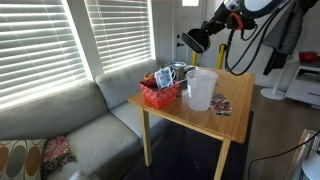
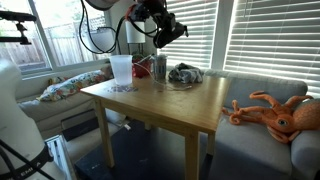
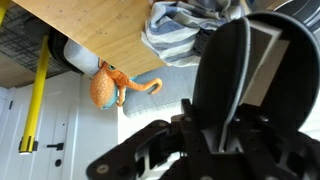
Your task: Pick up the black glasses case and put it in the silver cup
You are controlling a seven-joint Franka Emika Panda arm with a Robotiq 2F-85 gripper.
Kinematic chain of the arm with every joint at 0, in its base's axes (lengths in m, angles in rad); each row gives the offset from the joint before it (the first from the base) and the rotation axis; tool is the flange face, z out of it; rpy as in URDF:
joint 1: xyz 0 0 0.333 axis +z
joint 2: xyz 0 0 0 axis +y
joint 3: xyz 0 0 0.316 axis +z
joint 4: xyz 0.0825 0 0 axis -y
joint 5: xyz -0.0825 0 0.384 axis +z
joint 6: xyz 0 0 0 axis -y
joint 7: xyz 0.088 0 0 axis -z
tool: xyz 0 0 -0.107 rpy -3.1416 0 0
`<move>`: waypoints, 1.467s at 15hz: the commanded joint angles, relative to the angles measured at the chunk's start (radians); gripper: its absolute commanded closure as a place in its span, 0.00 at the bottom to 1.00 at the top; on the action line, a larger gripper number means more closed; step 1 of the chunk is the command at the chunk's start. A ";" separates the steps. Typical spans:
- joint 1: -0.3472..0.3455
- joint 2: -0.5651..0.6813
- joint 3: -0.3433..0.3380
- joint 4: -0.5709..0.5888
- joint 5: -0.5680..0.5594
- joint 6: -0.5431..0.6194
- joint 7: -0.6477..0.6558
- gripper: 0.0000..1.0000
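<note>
Hand [image 1: 194, 42] clamped on the black glasses case [image 3: 226, 82], high above the table [image 1: 190, 118]; I'd centre over the silver cup [image 1: 179, 71], then lower slowly.

**Two Room Cameras Facing Each Other, One on the Wrist**

Both exterior views looked slightly down at the wooden table [image 1: 180, 112] [image 2: 170, 105] from mid-distance, on roughly opposite sides. The wrist camera sat close behind the gripper [image 3: 240, 115], sharing the table edge and the orange octopus toy [image 3: 110, 88] [image 2: 275, 112] with an exterior view.
</note>
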 commanded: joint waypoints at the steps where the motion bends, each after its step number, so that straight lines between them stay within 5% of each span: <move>1: 0.006 0.000 -0.007 0.001 -0.004 -0.001 0.001 0.97; 8: -0.058 0.094 0.155 0.073 -0.093 0.110 0.120 0.97; 15: -0.354 0.169 0.435 0.141 -0.281 0.241 0.364 0.97; 22: -0.672 0.083 0.729 0.131 -0.473 0.311 0.518 0.97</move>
